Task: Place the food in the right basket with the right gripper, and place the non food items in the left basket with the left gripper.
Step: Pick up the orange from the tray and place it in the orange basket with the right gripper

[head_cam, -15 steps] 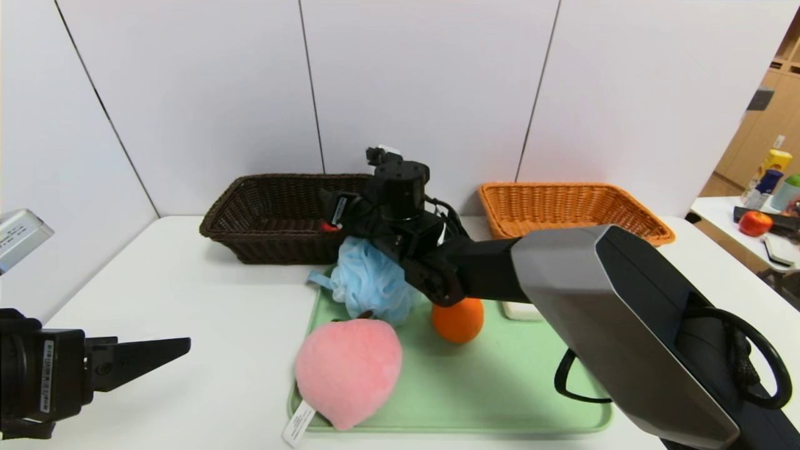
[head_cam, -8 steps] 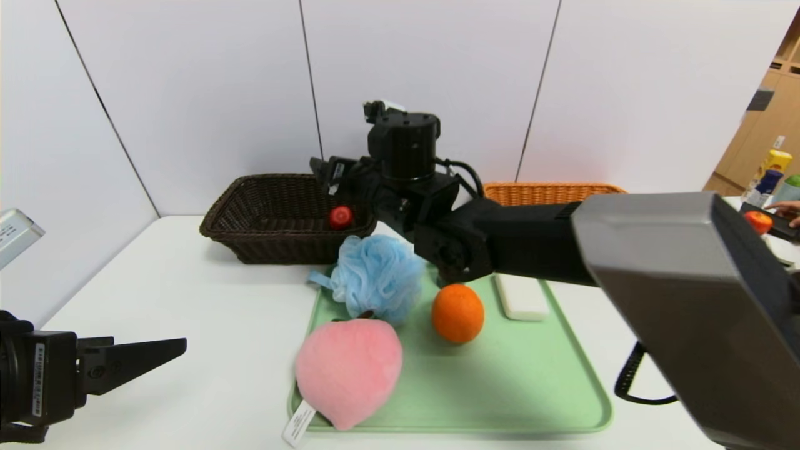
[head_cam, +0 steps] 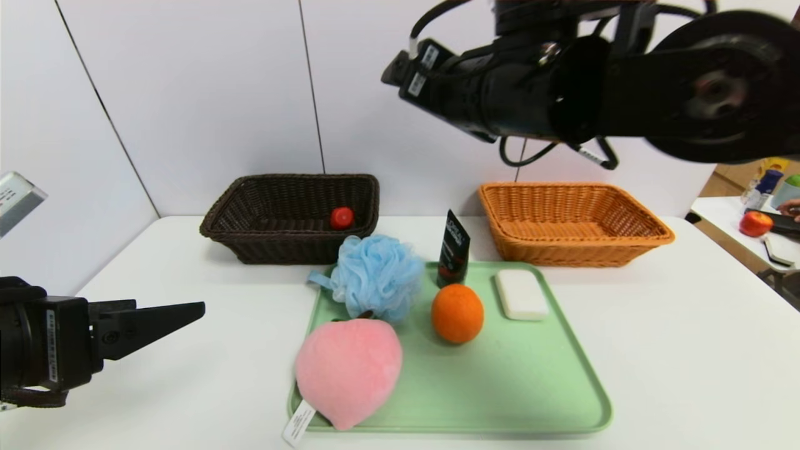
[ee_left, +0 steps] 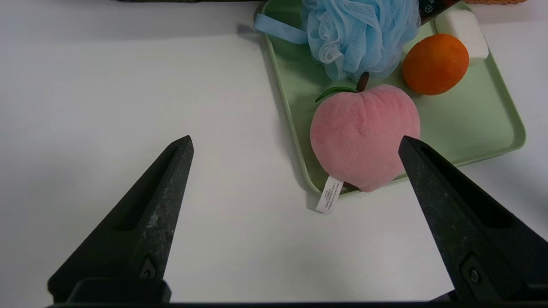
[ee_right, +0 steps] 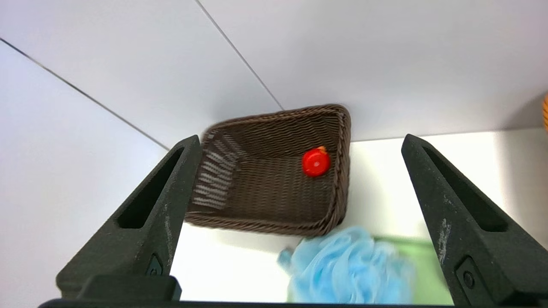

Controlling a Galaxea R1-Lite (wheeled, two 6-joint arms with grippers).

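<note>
Head view: right claw [head_cam: 400, 69] high above the tabletop [head_cam: 687, 325], jaws apart, empty. Left claw [head_cam: 187, 310] low by the tray [head_cam: 531, 400], jaws apart. Red ball [head_cam: 341, 217] lies in left basket [head_cam: 250, 240]; right basket [head_cam: 625, 247] empty. Risk: orange [head_cam: 457, 313] rolling when pinched, nudging tube [head_cam: 453, 248] over.

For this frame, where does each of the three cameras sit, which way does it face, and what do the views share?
Head view: high on the robot, facing forward and down at the tray and both baskets; left gripper low, right gripper raised.
Left wrist view: behind the open left gripper, facing the plush peach and orange.
Right wrist view: behind the open right gripper, looking down on the dark brown basket holding the red ball.
Shared: all show the blue bath puff.
</note>
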